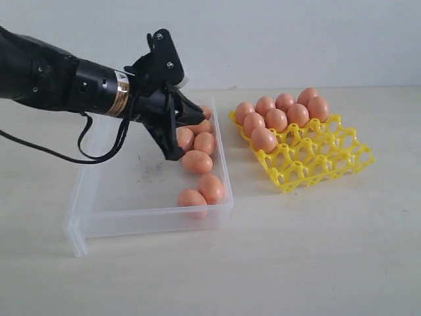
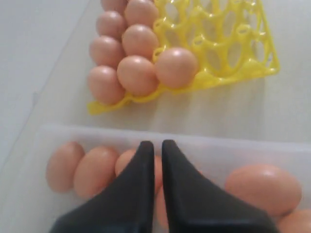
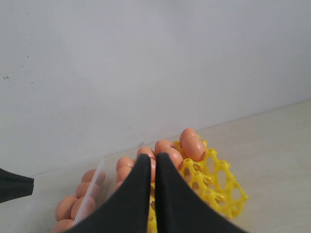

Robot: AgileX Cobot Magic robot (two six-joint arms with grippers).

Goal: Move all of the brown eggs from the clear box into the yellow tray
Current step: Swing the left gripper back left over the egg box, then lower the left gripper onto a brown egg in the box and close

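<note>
Hovering over the clear box (image 1: 131,212), the left gripper (image 2: 154,145) had its two black fingers pressed together with nothing pinched between them. The tips sat just above the eggs bunched along the box wall nearest the tray. The right gripper (image 3: 153,158) was also pressed together and empty. It was up off the table, outside the exterior view, facing the tray from well apart.

The brown eggs (image 1: 197,161) were split between two places. Nine sat in the yellow tray (image 1: 329,161), filling the two back rows plus one cup of the next row. Six or seven lay loose in the box on the tray side; the gripper hid some, so the count wasn't exact. No egg was in transit.

I judged the task a bit over half done. The tray's front cups were bare, seemingly enough for the rest. The likely next step was opening the left jaws around an egg in the box.
</note>
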